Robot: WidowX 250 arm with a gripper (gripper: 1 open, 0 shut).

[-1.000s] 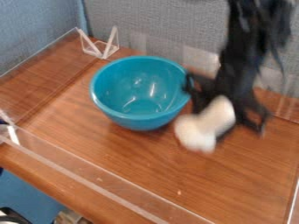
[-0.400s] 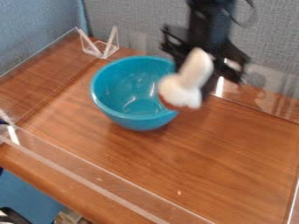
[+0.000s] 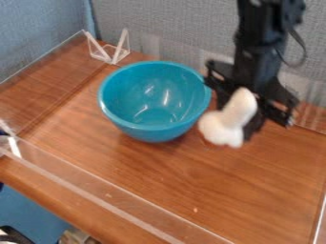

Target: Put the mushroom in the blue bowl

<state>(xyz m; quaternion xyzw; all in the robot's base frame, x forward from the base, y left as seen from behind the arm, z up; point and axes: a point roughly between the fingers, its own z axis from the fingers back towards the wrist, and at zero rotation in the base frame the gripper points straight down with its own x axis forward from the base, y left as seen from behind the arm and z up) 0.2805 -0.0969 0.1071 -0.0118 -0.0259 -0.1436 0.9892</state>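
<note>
The blue bowl (image 3: 152, 100) stands upright on the wooden table, left of centre, with nothing inside it. My black gripper (image 3: 245, 103) hangs pointing down just right of the bowl and is shut on the mushroom (image 3: 227, 120). The cream-white cap sticks out below and left of the fingers, close to the bowl's right rim and just above the tabletop. The narrow stem is held between the fingers. I cannot tell whether the mushroom touches the bowl's outer wall.
A small white wire stand (image 3: 109, 46) sits at the back left corner. Low clear plastic walls (image 3: 76, 176) run along the table's front and left edges. A blue-grey panel closes the back.
The gripper carried the mushroom up and left to the bowl's right rim, then came back right and down beside the bowl. The bowl has not moved.
</note>
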